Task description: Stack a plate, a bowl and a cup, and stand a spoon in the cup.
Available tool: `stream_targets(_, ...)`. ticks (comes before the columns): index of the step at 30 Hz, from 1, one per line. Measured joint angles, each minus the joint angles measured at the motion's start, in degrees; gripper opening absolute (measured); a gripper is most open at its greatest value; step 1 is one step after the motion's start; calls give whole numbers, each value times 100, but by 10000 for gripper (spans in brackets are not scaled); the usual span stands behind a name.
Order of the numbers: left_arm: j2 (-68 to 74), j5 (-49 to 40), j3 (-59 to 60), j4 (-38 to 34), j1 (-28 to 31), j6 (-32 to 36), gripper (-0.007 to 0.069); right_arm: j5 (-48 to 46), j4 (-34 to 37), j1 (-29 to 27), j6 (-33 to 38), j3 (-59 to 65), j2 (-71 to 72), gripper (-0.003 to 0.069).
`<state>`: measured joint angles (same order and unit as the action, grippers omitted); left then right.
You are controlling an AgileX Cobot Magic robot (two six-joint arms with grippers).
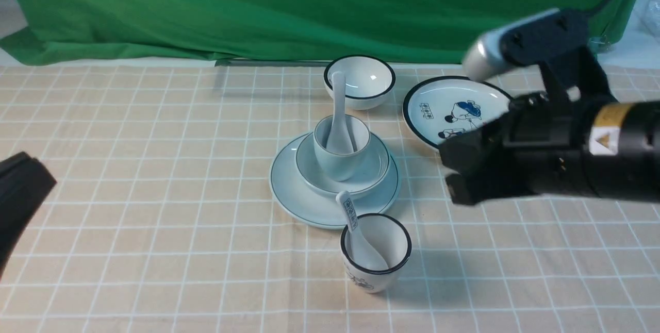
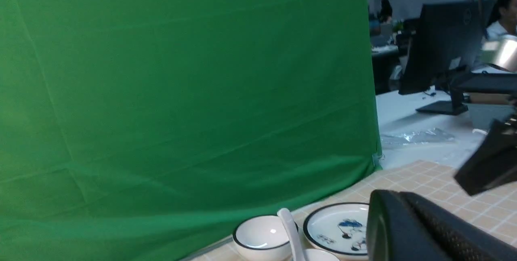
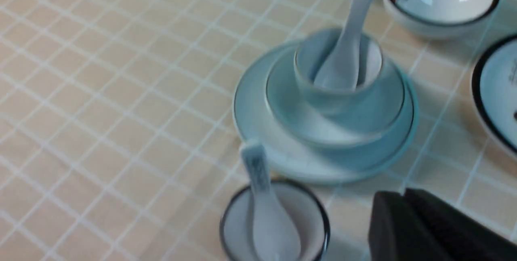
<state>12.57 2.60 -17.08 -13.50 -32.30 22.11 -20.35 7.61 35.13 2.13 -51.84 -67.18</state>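
Item 1. My right gripper (image 1: 456, 186): jaws clenched, nothing between them, raised above the tablecloth (image 1: 154, 168).

Item 2. Black-rimmed cup (image 1: 379, 266): nearest my right gripper and below it, to its left. It was upright, and the printed spoon (image 1: 352, 218) lay in it with the handle tipped toward the stack. Not of the task.

Item 3. The stack, next out from that gripper, to its left and well apart.
- The plate (image 1: 309, 204) lay flat on the cloth.
- The bowl (image 1: 374, 170) sat centred on the plate.
- The cup (image 1: 340, 160) stood upright in the bowl.
- The spoon (image 1: 339, 111) stood in the cup, bowl end down, its handle rising past the far rim.

I judged the stacking finished, with only clearing away left to do.

Item 4. Cartoon plate (image 1: 454, 109): beyond my right gripper and partly hidden by it.

Item 5. Black-rimmed bowl (image 1: 361, 83): farther off, behind the stack.

Item 6. My left gripper (image 2: 387, 216): farthest from the right one, across the stack, jaws clenched and empty.

Handling note: I judged the spoon lightly balanced, so any retreat ought to go up and outward. It should stay away from the tall handle and not pass low over the black-rimmed cup, since a knock to either could topple crockery.
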Motion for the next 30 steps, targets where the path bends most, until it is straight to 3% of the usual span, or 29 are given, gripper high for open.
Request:
stream_targets(6, -130, -94, 455, 172, 0, 4, 2, -752, -4, 0, -5, 596, 958, 29)
stream_targets(18, -130, -972, 721, 430, 0, 4, 2, -680, -116, -45, 6, 706, 1271, 37)
stream_targets(23, -130, -1145, 721, 732, 0, 4, 2, -416, -393, -958, 473, 1052, 2113, 18)
stream_targets(30, -130, -1156, 721, 785, 0, 11, 2, 397, -454, -2377, 650, 3119, 4415, 18)
